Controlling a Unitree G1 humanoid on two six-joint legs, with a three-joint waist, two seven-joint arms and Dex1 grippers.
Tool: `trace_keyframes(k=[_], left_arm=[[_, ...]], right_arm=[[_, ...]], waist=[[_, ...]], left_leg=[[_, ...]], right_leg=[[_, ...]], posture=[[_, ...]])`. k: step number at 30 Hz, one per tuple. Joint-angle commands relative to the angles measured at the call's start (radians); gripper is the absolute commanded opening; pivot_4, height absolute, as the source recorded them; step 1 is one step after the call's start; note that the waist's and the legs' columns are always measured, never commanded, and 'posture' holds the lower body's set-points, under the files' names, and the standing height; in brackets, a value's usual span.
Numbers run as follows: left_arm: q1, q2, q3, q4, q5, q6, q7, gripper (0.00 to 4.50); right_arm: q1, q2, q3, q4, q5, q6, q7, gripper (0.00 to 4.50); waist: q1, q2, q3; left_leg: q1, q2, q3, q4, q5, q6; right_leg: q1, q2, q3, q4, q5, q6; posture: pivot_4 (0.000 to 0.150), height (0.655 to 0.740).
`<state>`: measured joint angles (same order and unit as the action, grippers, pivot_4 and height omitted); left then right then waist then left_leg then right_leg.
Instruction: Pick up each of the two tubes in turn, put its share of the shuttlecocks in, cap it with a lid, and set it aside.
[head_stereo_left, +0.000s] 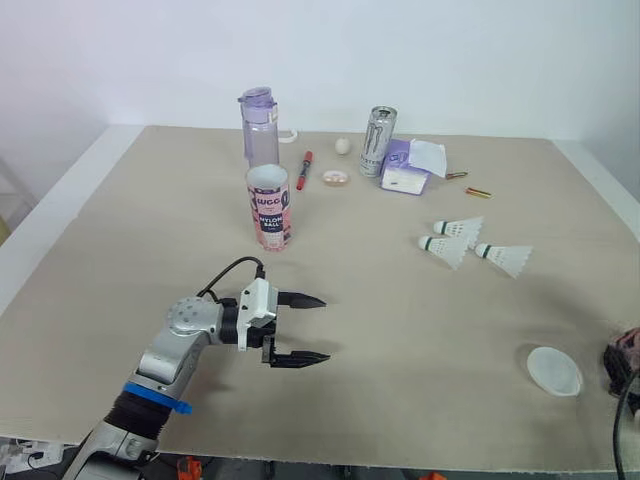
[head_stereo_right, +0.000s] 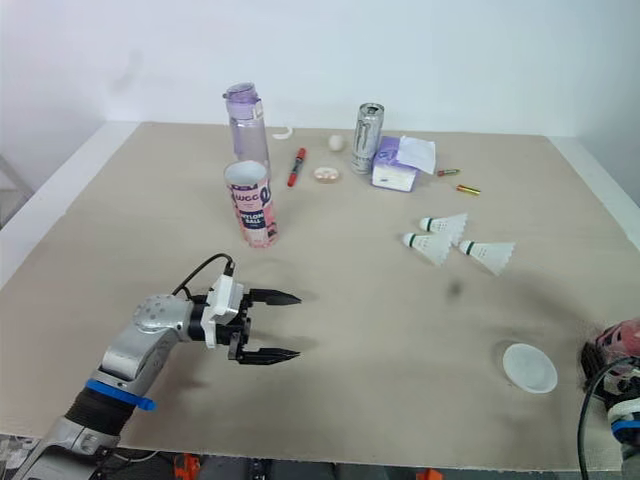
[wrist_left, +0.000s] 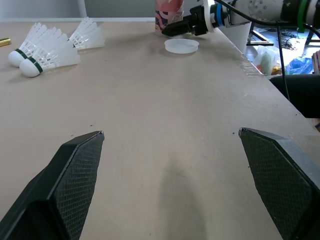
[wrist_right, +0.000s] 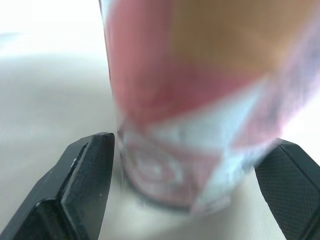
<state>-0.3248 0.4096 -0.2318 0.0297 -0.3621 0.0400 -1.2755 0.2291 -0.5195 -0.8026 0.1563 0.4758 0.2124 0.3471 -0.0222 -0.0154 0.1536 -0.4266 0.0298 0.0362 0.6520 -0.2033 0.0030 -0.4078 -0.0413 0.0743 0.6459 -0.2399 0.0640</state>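
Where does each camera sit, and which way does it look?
Left eye view: on the head, facing forward and down over the table; the left gripper shows.
Right eye view: beside it, same direction; both share the standing tube, shuttlecocks and lid.
Left wrist view: on the left wrist, facing across the table toward the right gripper; own fingers show.
Right wrist view: on the right wrist, facing the second tube closely; its gripper shows.
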Motion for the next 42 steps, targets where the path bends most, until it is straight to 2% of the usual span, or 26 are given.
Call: trace_keyframes(k=[1, 11, 18, 21, 25, 29, 34, 42], left_arm=[[-0.024, -0.007, -0.003, 0.0, -0.004, -0.019, -0.013, 4.5], [-0.03, -0.005, -0.001, 0.015, 0.0, -0.027, -0.018, 4.5], [-0.039, -0.01, -0.001, 0.031, 0.004, -0.032, -0.02, 4.5], [-0.051, -0.023, 0.015, 0.049, 0.002, -0.028, 0.009, 4.5], [-0.058, -0.031, 0.048, 0.061, 0.007, -0.026, 0.071, 4.5], [-0.05, -0.032, 0.081, 0.062, 0.025, -0.03, 0.149, 4.5], [-0.027, -0.026, 0.126, 0.039, 0.046, 0.01, 0.273, 4.5], [0.031, -0.054, 0.196, -0.015, 0.113, 0.096, 0.559, 4.5]], right_arm=[[0.03, 0.01, -0.019, -0.112, 0.024, 0.02, -0.02, 4.45], [0.185, 0.102, -0.041, -0.428, 0.097, 0.146, -0.094, 4.45], [0.251, 0.155, 0.004, -0.648, 0.138, 0.225, -0.15, 4.45], [0.246, 0.135, 0.074, -0.744, 0.154, 0.243, -0.115, 4.45], [0.206, 0.058, 0.186, -0.801, 0.165, 0.23, 0.018, 4.45], [0.14, -0.044, 0.312, -0.758, 0.126, 0.161, 0.206, 4.45], [-0.035, -0.149, 0.446, -0.582, 0.095, 0.052, 0.455, 4.45], [-0.307, -0.21, 0.58, -0.271, 0.06, -0.044, 0.727, 4.45]], waist=[[0.0, 0.0, 0.0], [0.001, 0.0, 0.0], [0.0, 0.001, 0.0], [0.0, 0.0, 0.0], [-0.001, 0.0, 0.0], [0.001, -0.002, 0.001], [0.001, -0.007, 0.004], [0.002, -0.01, 0.006]], left_leg=[[0.0, 0.0, 0.0, 0.0, 0.0, 0.0], [0.0, 0.001, -0.001, -0.003, 0.0, 0.0], [0.0, 0.001, -0.002, -0.004, 0.0, 0.0], [0.0, 0.001, -0.002, -0.004, 0.0, 0.0], [0.0, 0.001, -0.002, -0.004, 0.0, 0.0], [-0.001, 0.0, -0.003, -0.004, 0.0, 0.0], [-0.001, -0.001, -0.003, -0.003, 0.0, 0.0], [-0.002, -0.001, -0.004, -0.002, 0.0, 0.0]], right_leg=[[0.0, -0.001, 0.0, 0.0, 0.0, 0.0], [-0.001, 0.0, 0.0, 0.0, -0.002, 0.0], [-0.002, -0.003, 0.0, -0.001, -0.002, 0.0], [-0.002, -0.003, 0.0, -0.001, -0.002, 0.0], [-0.002, -0.003, -0.001, -0.001, -0.002, 0.0], [-0.001, -0.002, -0.001, -0.001, -0.002, 0.001], [0.0, -0.001, -0.002, -0.001, -0.002, 0.001], [0.0, 0.001, -0.003, -0.001, -0.001, 0.001]], posture=[[0.15, 0.74], [0.15, 0.74], [0.15, 0.74], [0.15, 0.74], [0.15, 0.74], [0.15, 0.74], [0.15, 0.74], [0.15, 0.74]])
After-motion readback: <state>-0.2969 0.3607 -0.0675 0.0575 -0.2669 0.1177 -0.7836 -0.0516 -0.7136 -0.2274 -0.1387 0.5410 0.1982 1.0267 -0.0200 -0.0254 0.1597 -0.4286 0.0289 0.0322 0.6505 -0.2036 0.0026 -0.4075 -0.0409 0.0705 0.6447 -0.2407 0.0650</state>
